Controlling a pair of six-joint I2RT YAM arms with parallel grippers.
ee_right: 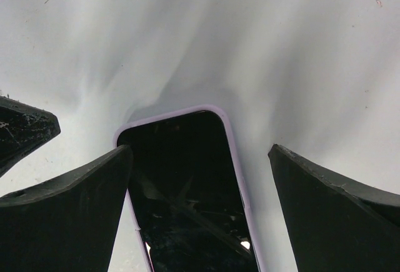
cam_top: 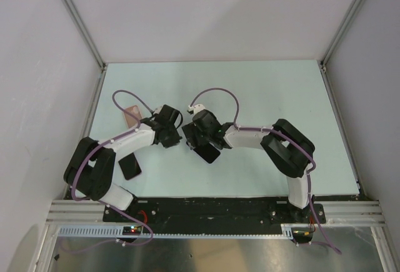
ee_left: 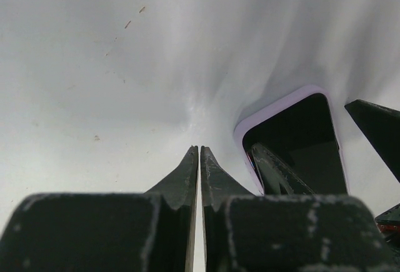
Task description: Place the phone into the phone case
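Note:
A black glossy phone (ee_right: 187, 191) with a pale lilac rim round it lies flat on the table, and also shows in the left wrist view (ee_left: 300, 141) and the top view (cam_top: 209, 153). My right gripper (ee_right: 200, 150) is open and low over it, one finger on each side, not touching it; in the top view it (cam_top: 201, 144) is at the table's middle. My left gripper (ee_left: 199, 151) is shut and empty, just left of the phone, also seen from above (cam_top: 184, 137). The salmon-pink phone case (cam_top: 130, 115) lies empty at the left, behind the left arm.
A second flat black slab (cam_top: 130, 167) lies by the left arm's elbow. White walls and metal posts enclose the pale green table (cam_top: 281, 97). The right gripper's finger (ee_left: 375, 128) shows in the left wrist view, and the left gripper's finger (ee_right: 25, 128) in the right wrist view.

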